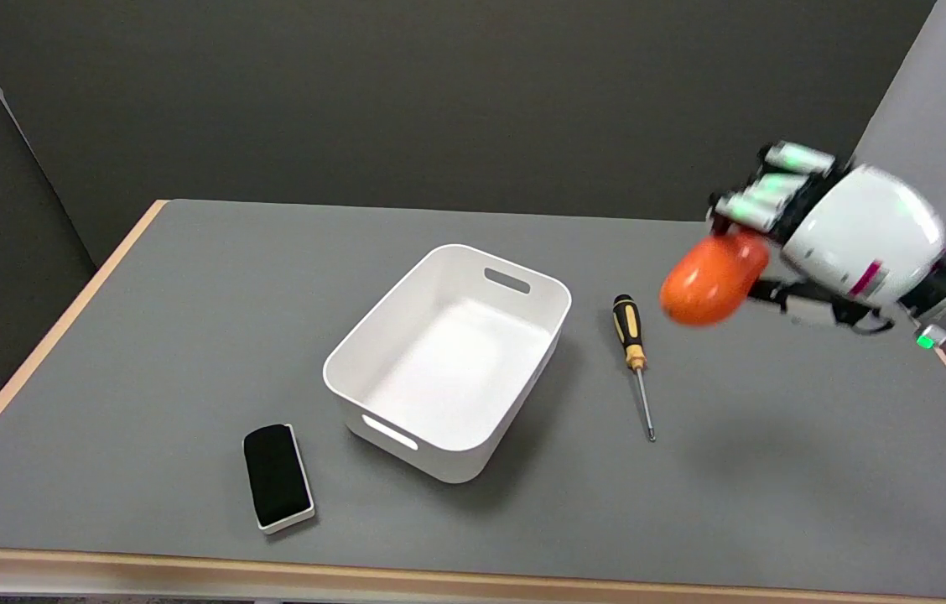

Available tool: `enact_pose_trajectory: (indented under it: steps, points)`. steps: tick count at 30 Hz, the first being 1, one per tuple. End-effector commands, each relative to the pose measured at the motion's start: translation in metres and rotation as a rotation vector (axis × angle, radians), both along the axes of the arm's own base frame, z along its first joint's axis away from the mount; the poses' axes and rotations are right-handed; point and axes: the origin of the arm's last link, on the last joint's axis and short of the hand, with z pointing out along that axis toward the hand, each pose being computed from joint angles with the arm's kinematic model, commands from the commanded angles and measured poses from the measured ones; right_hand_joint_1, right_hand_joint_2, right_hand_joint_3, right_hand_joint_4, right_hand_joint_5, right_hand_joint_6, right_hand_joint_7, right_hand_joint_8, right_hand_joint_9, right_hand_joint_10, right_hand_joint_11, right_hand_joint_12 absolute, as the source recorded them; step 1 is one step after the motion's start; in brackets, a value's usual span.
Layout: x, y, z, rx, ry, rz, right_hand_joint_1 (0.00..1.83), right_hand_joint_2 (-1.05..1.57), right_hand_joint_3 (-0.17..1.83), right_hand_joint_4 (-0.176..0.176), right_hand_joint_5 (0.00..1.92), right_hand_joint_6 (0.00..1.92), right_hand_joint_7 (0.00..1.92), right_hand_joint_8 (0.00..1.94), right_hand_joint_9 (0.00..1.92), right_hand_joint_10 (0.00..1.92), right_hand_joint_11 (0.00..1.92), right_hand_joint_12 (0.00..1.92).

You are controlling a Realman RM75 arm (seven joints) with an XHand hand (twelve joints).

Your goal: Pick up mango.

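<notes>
grey table (188, 335), empty white bin (448, 361), hand (842, 235) holding mango (708, 281)

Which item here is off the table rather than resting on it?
The orange mango, gripped mid-air by the right hand; bin, screwdriver and eraser lie flat.

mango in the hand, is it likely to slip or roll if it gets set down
The smooth, glossy orange mango looks slippery; the right hand grips only one end, so it could slide out. Its rounded oval shape would probably roll on the flat grey table. It keeps its shape, so likely firm.
</notes>
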Motion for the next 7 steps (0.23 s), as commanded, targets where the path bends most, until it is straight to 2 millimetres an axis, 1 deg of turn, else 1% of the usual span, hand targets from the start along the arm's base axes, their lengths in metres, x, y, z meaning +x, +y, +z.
enact_pose_trajectory:
  steps: [1,3,4,7]
  points:
    - [0.062,-0.008,-0.044,0.197,-0.071,0.293,1.16,1.03,0.46,-0.036,0.66,1.48,0.85,1.43,0.75,1.26,0.31,1.75]
    - [0.051,-0.015,-0.065,0.276,-0.099,0.299,1.16,1.03,0.45,-0.039,0.66,1.48,0.85,1.43,0.75,1.27,0.3,1.75]
    - [0.042,-0.022,-0.077,0.316,-0.122,0.3,1.16,1.03,0.45,-0.041,0.66,1.48,0.85,1.44,0.75,1.27,0.29,1.75]
    - [0.023,-0.048,-0.103,0.393,-0.208,0.278,1.16,1.04,0.44,-0.042,0.65,1.48,0.84,1.44,0.75,1.27,0.28,1.75]
